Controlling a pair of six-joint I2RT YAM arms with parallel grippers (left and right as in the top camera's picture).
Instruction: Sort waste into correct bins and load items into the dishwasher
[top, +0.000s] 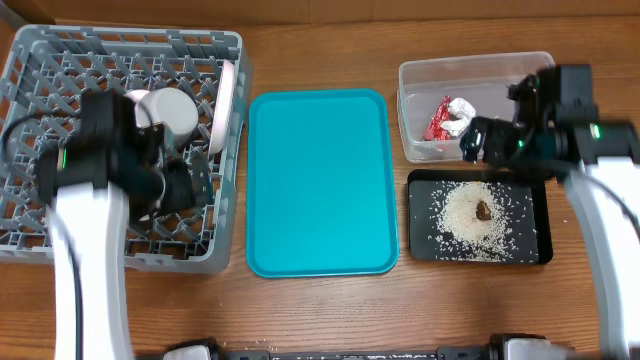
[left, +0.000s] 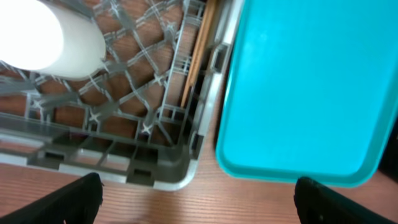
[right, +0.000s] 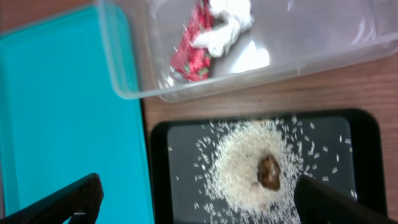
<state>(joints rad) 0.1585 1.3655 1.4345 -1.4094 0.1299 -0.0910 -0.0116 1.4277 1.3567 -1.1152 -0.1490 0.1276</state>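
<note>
**Sorting looks all but finished**

The wrapper (top: 440, 122) and its paper wad (top: 462, 108) lie in the clear tub (top: 420, 90), far right. The rice (top: 462, 218) and the brown lump (top: 483, 210) sit in the black tray (top: 425, 245) just nearer. In the dish rack (top: 60, 45), left, are the plate (top: 228, 100) on edge, a white cup or bowl (top: 172, 112) and the chopsticks (left: 198, 53). The left arm hides part of the rack, so I cannot tell whether both cup and bowl are in. The teal tray (top: 320, 180) carries nothing. The left hand (left: 196, 186) and right hand (right: 199, 186) are both spread and hold nothing.
</note>
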